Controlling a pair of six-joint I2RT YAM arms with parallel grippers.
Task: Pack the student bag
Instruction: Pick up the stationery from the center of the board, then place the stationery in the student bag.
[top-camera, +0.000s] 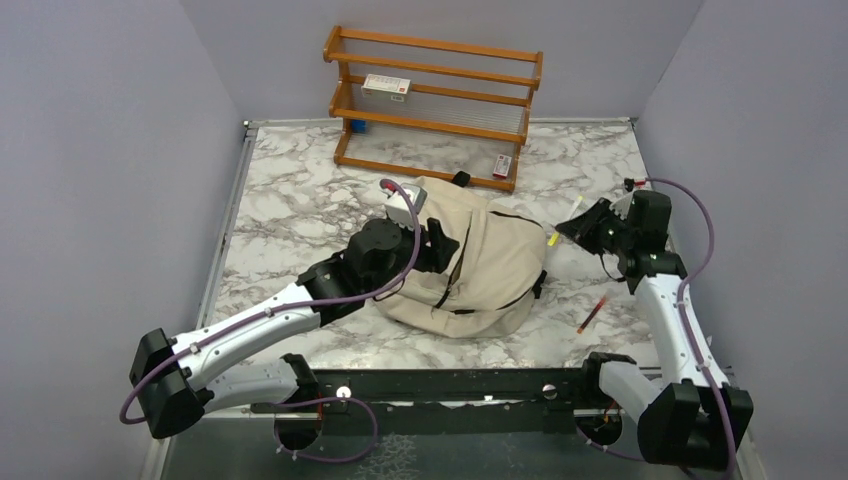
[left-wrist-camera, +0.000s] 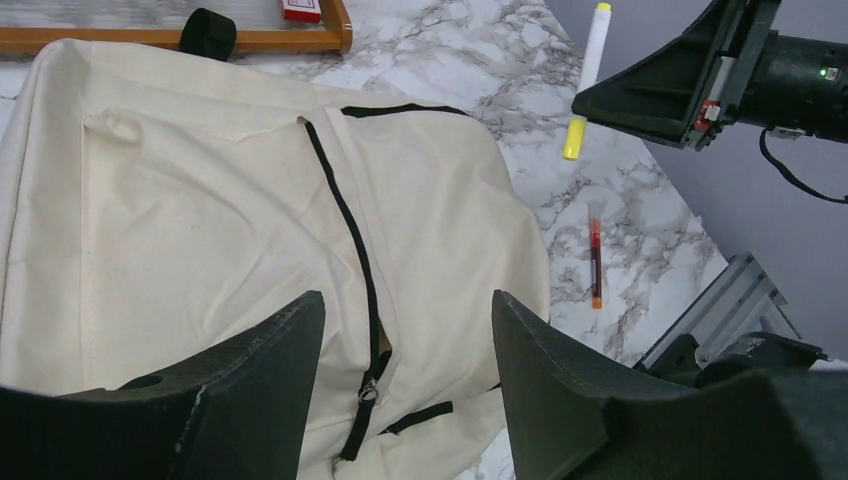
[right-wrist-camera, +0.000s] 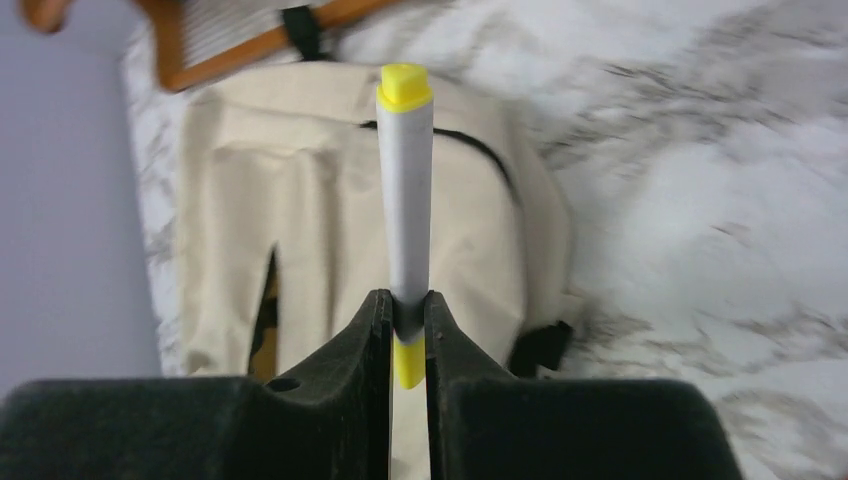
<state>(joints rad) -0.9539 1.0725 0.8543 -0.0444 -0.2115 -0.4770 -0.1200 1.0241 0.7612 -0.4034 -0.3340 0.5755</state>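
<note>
**Highlighter in my right hand, student bag on the counter**

My right hand (right-wrist-camera: 407, 305) is pinched narrow on a grey highlighter (right-wrist-camera: 405, 200) with yellow ends, gripping it low on the barrel so that most of it juts out past my fingertips. That arm rises from its base at the near right and bends at the elbow, with the hand pointing left toward the student bag (top-camera: 480, 265). The bag lies flat in the middle of the marble counter (top-camera: 290, 190), its black top loop toward a wooden rack (top-camera: 435, 100). My left arm reaches diagonally from the near left. My left hand (left-wrist-camera: 405, 310) is poised over the bag's cream fabric, spread wide and holding nothing. A red pen (top-camera: 590, 314) lies on the counter to the right of the bag.
</note>
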